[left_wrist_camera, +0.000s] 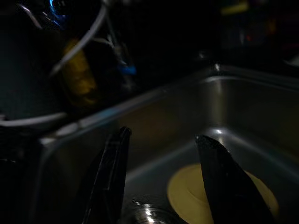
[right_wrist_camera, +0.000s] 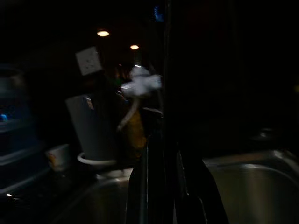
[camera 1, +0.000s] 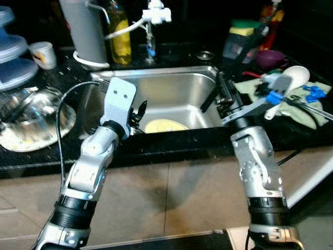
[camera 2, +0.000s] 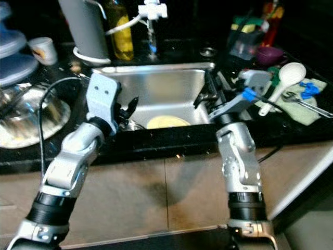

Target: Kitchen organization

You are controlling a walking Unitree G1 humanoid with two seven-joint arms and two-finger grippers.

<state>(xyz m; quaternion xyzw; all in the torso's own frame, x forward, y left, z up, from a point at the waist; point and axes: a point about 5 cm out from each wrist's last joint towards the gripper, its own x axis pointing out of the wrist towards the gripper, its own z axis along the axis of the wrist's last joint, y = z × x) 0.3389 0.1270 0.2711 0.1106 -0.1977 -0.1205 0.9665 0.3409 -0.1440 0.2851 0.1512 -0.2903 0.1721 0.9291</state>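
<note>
Stainless steel sink [camera 1: 171,88] holds a round yellow plate [camera 1: 165,125] on its bottom. Left hand [camera 1: 139,110] hangs over the sink's near left corner, fingers [left_wrist_camera: 112,172] spread apart, empty. Right hand [camera 1: 221,92] at the sink's right edge grips a long black utensil [camera 1: 244,44], tilted up over the black tabletop [camera 1: 156,143].

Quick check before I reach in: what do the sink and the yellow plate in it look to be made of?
Sink: brushed stainless steel by the look, grey walls with soft, streaky reflections. Yellow plate: matte, opaque, evenly pale yellow with no glints, probably plastic, though glazed ceramic can't be ruled out.
</note>
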